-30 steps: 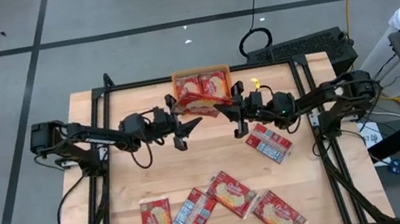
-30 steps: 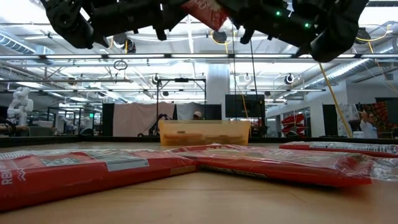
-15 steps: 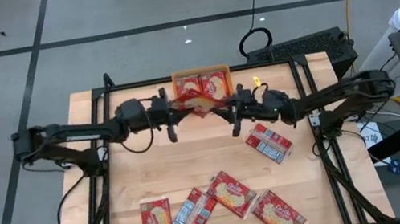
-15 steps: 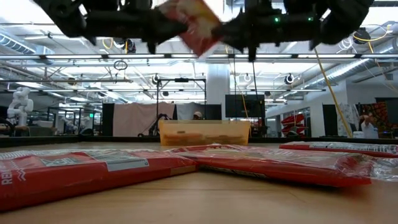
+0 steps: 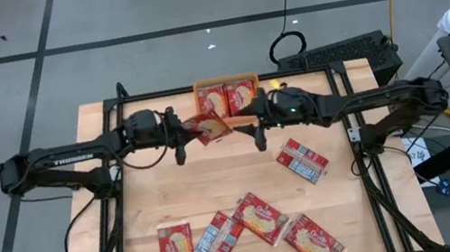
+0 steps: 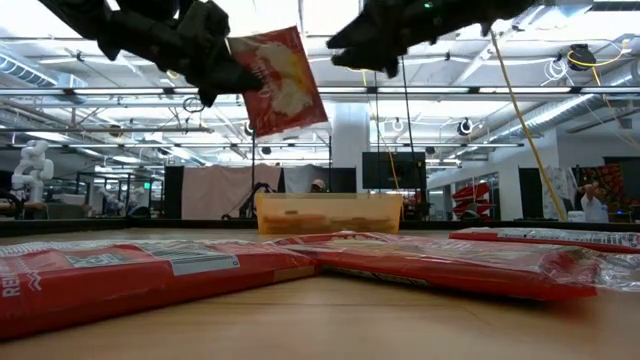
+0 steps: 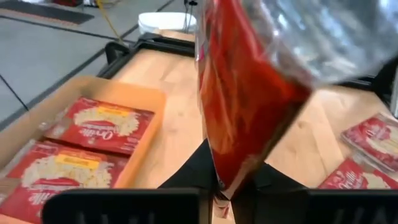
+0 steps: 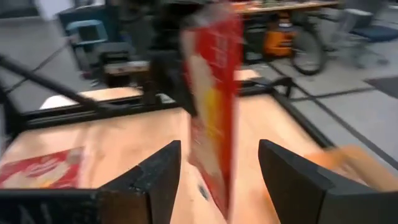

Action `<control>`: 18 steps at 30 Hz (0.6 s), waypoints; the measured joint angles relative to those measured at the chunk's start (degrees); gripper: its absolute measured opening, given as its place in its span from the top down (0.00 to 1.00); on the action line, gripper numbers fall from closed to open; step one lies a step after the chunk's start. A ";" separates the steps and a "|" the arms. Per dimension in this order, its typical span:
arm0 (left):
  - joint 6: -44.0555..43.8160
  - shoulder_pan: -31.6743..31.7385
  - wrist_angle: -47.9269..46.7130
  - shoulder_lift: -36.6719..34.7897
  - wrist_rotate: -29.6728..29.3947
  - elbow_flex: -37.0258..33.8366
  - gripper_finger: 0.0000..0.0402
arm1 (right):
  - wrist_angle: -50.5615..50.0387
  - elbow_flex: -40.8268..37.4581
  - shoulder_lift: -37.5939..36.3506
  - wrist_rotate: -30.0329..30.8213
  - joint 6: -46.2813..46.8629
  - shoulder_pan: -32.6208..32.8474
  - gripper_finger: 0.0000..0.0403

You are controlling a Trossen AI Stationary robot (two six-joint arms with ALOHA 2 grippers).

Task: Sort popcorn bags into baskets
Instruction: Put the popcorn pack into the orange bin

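Observation:
My left gripper is shut on a red popcorn bag high above the table, just in front of the orange basket. The low view shows that bag broadside, and the left wrist view shows it edge-on. My right gripper stands open; its fingers flank the bag's other end without touching it. The basket holds two bags lying flat. Several more bags, among them a red one, lie flat near the front edge. My left gripper pinches the bag's narrow end between its two fingers. The fingers come nearly level from the table's left. The bag stands on edge, tilted, and reaches out past the fingertips, clear of the table and the basket.
A bag lies alone right of centre. Others lie along the front: one bag, a second, a third, a fourth. A black frame runs around the table. Bare wood lies between the arms and the front row.
The bag has passed from my right gripper to my left. My left gripper shut on it, then my right one opened and sank. Both grippers tipped down from pointing slightly up to nearly level. The bag swung from hanging to standing on edge, and my left gripper drew back toward the table's left.

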 joint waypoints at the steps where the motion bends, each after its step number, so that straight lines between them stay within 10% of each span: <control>1: 0.06 -0.05 -0.15 0.19 0.54 0.00 0.94 | -0.69 1.26 1.16 -1.97 -0.44 -0.22 0.49; 11: 1.20 -1.50 -2.58 0.41 2.76 0.00 0.91 | -1.93 6.30 10.64 -10.67 -3.26 -1.57 0.55; 18: 2.44 -1.89 -2.97 0.39 2.76 0.00 0.95 | 1.10 5.91 10.53 -12.59 -3.37 -2.55 0.78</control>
